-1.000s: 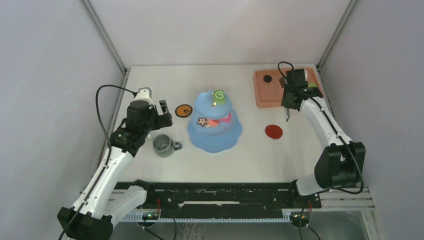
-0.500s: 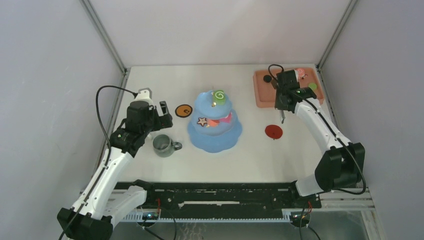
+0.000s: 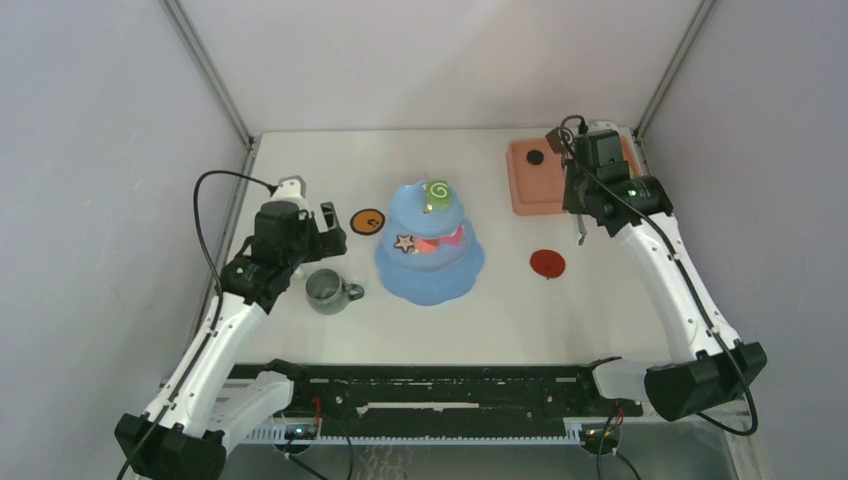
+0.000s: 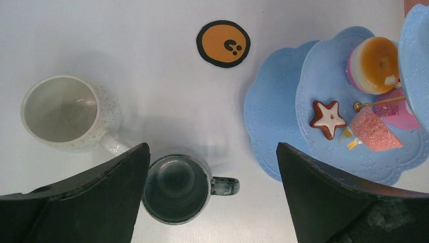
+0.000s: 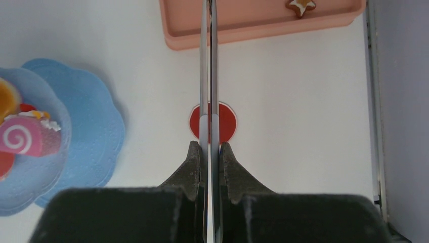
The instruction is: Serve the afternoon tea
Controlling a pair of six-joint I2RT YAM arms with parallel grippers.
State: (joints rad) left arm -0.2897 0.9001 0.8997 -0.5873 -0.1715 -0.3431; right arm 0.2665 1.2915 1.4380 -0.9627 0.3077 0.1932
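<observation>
The light blue cake stand (image 3: 430,272) stands mid-table with a green swirl roll (image 3: 437,190) on top and a star cookie (image 3: 405,242) on its middle tier. In the left wrist view that tier (image 4: 313,76) also holds an orange tart (image 4: 374,63). My left gripper (image 4: 212,148) hovers open over the grey-green mug (image 4: 177,187), with the white mug (image 4: 66,114) beside it. My right gripper (image 5: 208,147) is shut on the long metal tongs (image 5: 207,76), which reach over the salmon tray (image 5: 253,28). The tong tips hold a brown piece.
An orange coaster (image 3: 368,221) lies left of the stand and a red coaster (image 3: 547,264) lies right of it, under the tongs. The tray (image 3: 530,185) at the back right holds a star cookie (image 5: 300,5) and a small black piece (image 3: 535,157). Walls close in on both sides.
My right gripper, still holding the tongs, swung left and then back right near the tray's front edge, and that arm's base link turned outward. The left arm stayed still.
</observation>
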